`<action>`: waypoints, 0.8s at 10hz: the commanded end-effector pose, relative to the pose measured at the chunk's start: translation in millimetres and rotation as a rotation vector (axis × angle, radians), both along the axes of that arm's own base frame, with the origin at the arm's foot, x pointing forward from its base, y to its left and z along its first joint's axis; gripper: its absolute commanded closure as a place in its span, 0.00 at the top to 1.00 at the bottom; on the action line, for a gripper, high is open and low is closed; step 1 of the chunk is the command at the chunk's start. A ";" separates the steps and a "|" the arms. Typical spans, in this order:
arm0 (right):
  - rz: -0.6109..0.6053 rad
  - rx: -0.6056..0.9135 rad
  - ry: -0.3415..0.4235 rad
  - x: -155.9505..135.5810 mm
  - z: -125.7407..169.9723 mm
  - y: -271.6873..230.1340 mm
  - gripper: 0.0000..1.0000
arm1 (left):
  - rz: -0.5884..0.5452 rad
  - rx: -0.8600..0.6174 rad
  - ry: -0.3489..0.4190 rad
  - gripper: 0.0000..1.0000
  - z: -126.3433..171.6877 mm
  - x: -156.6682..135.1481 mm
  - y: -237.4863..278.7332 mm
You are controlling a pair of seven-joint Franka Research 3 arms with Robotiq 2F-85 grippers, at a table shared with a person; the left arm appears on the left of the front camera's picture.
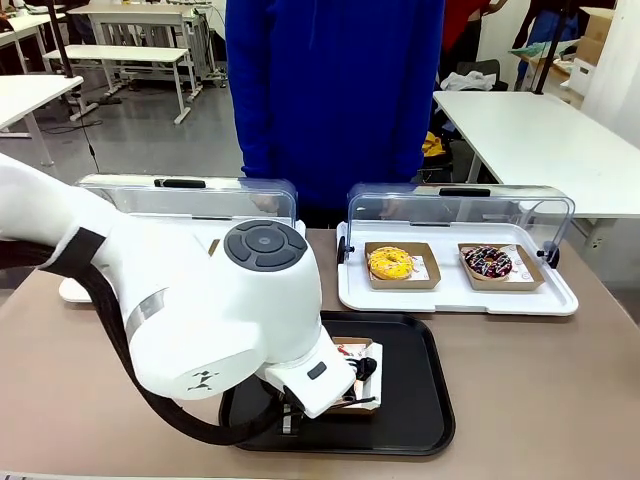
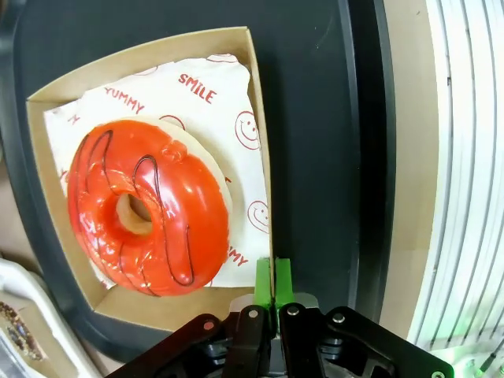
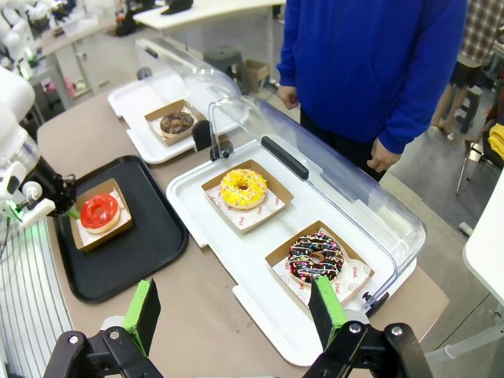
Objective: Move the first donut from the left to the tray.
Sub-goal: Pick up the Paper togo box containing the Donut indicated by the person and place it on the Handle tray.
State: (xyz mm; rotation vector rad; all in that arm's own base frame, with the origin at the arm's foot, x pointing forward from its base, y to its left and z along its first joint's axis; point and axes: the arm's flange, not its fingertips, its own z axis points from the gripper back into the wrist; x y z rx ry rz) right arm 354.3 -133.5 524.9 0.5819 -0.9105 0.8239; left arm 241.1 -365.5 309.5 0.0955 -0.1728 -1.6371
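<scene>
Red and glossy, the ring donut with thin dark icing lines [image 2: 150, 209] lies on printed white paper in its shallow brown cardboard holder [image 2: 260, 165], and that holder already rests on the large flat black plastic tray with a low raised rim [image 3: 150, 244], around the tray's middle as the front view shows it. The left gripper [image 2: 272, 285] has its green pads pressed together on the holder's thin side wall, so it holds the holder by its edge, not the donut itself. By the look of it the carrying is done and the step in hand is the release: the holder sits flat on the tray floor, well inside the rim. The next move calls for the pads to part without dragging the light cardboard, then a straight lift clear of the wall. The right gripper [image 3: 236, 309] hangs wide and empty above the near right of the table. Farther off stand a white tray with a raised clear domed lid [image 3: 236, 276] holding a yellow iced donut [image 3: 242, 187] and a chocolate sprinkled donut [image 3: 315, 257], and a person in a blue top [image 1: 335, 100] at the far side.
</scene>
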 end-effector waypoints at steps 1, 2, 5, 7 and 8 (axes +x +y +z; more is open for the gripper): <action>0.009 0.022 -0.036 3.5 1.5 0.5 1.00 | 0.028 0.026 -0.002 0.02 -5.8 4.2 -10.2; 0.009 0.022 -0.036 3.5 1.5 0.5 1.00 | 0.038 0.024 -0.001 0.02 -5.5 4.5 -10.6; 0.009 0.022 -0.036 3.5 1.5 0.5 1.00 | 0.092 0.023 -0.001 1.00 7.9 3.6 -8.1; 0.009 0.022 -0.036 3.5 1.5 0.5 1.00 | 0.115 0.032 -0.003 1.00 32.0 1.2 -5.9; 0.009 0.022 -0.036 3.5 1.5 0.5 1.00 | 0.126 0.024 0.003 0.83 47.3 0.4 -3.9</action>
